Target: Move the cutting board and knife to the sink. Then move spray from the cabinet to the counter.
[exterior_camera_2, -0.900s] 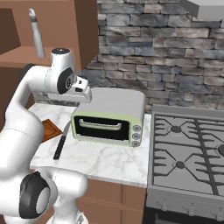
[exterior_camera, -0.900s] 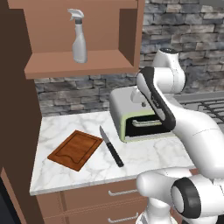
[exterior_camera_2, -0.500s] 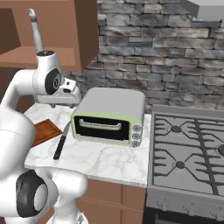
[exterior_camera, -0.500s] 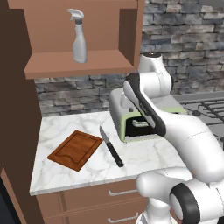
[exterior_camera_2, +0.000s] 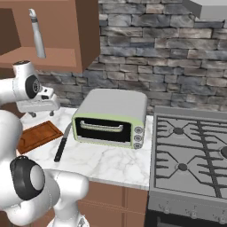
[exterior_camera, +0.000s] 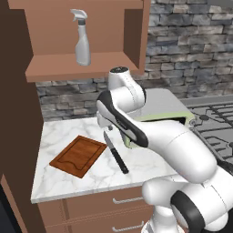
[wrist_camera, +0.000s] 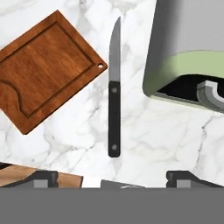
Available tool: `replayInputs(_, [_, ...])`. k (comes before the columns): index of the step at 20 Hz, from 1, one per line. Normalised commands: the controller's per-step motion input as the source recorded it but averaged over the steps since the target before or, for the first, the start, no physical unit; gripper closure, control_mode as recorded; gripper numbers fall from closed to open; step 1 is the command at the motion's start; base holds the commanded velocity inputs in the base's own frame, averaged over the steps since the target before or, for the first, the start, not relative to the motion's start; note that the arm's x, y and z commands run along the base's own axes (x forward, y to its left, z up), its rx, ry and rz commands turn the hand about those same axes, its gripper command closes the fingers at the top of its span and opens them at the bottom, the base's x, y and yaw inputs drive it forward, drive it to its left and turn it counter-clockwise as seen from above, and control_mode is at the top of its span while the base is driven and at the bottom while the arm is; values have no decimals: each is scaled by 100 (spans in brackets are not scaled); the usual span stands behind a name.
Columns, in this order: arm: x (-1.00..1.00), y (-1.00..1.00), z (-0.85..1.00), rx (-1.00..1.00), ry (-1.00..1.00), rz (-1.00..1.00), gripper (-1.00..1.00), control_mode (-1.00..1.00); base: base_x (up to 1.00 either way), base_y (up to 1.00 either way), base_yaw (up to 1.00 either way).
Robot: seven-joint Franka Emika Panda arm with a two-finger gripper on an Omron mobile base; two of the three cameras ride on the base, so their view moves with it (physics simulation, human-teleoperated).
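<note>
From the left base view, I see the cutting board (exterior_camera: 78,155) lying flat on the marble desk (exterior_camera: 59,182), with the knife (exterior_camera: 115,152) just beside it on the bare stone, blade pointing toward the wall. Neither has gone anywhere near a sink. The spray bottle (exterior_camera: 82,38) stands upright on the shelf of the open cabinet (exterior_camera: 113,59), the one thing in it that I can make out. My arm arches across the toaster oven, hiding the hand.

From the right base view, the gripper (exterior_camera_2: 37,112) hangs above the back of the desk, beside the toaster oven (exterior_camera_2: 111,117). I judge it is lining up for a pick.

In the hand view, I look straight down on the knife, black handle nearest me, with the board apart to one side. The fingers (wrist_camera: 41,178) stand spread wide, holding nothing.
</note>
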Motion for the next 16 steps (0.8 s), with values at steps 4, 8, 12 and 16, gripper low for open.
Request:
replayInputs(4, [9,47,-47,3,4,4,-100,-100,0,0,0])
replayInputs(8, [44,66,-36,1,10,0,-100,-100,0,0,0])
replayInputs(12, [57,43,-17,1,7,0,-100,-100,0,0,0])
replayInputs(16, [53,24,-17,2,1,0,-100,-100,0,0,0])
